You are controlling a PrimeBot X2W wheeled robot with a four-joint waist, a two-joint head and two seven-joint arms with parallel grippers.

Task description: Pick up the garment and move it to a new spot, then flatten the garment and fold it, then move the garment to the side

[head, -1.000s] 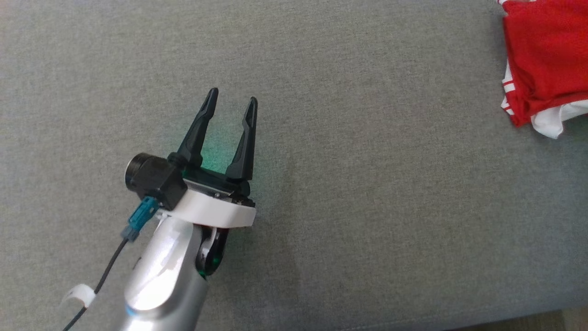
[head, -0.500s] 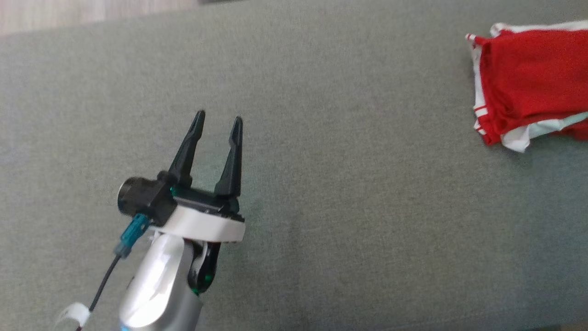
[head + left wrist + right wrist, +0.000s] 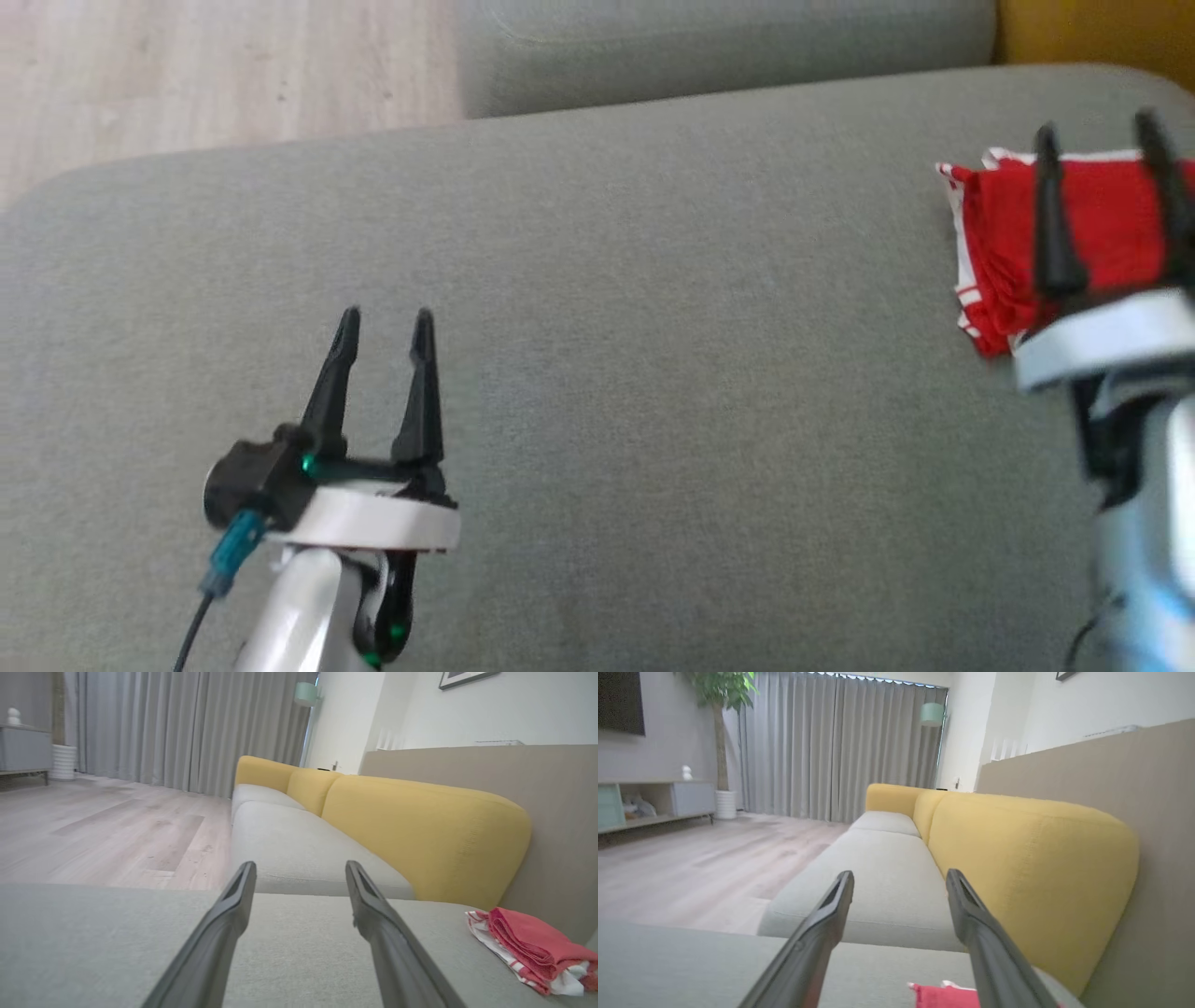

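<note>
The garment [image 3: 1102, 224] is a folded red cloth with white trim, lying at the right end of the grey sofa cushion [image 3: 653, 355]. It also lies at the lower right of the left wrist view as the garment [image 3: 532, 947], and as a red corner [image 3: 945, 996] at the bottom of the right wrist view. My right gripper [image 3: 1097, 140] hovers over the garment, open, with nothing between its fingers. Far to the left of it, my left gripper [image 3: 385, 322] stands open and empty above bare cushion.
Yellow backrests [image 3: 420, 826] run behind the grey seat cushions. A second grey cushion [image 3: 709, 42] lies beyond this one. Wooden floor [image 3: 215, 75] borders the cushion's far left edge. Curtains [image 3: 840, 746], a plant [image 3: 720, 728] and a low cabinet [image 3: 654, 802] stand further off.
The head view has tilted up, bringing the cushion's far edge and the floor into it. My right gripper has come into view over the garment, open. The garment lies where it was.
</note>
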